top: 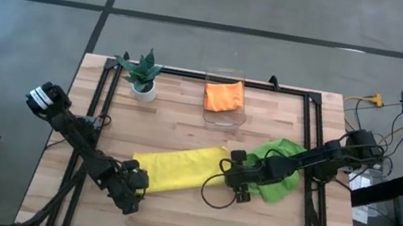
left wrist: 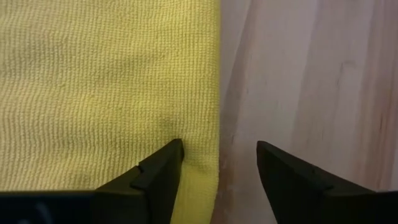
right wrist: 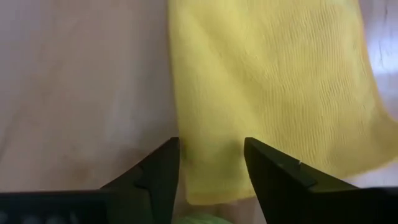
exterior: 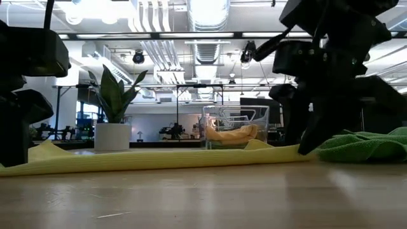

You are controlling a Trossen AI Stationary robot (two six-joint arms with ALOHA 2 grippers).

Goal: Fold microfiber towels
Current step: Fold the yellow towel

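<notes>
A yellow towel (top: 176, 165) lies flat on the wooden table as a long strip, running from near left to far right. My left gripper (left wrist: 219, 146) is open at the strip's near-left end, one finger over the cloth and one over bare wood. My right gripper (right wrist: 211, 142) is open at the strip's far-right end, with the towel's corner between its fingers. A lime green towel (top: 280, 174) lies bunched under the right arm. An orange towel (top: 224, 96) sits in a clear bin (top: 225, 119). My left gripper points steeply down with the yellow towel's side edge (left wrist: 215, 124) between its open fingers; whether a fingertip (left wrist: 174, 149) rests on the cloth I cannot tell. My right gripper points steeply down astride the towel's end corner (right wrist: 205, 183); whether it touches I cannot tell.
A small potted plant (top: 143, 77) stands at the far left of the table. A black frame (top: 192, 74) runs along the far edge and down both sides. Cables and gear (top: 368, 149) crowd the right side. Bare wood lies along the near edge.
</notes>
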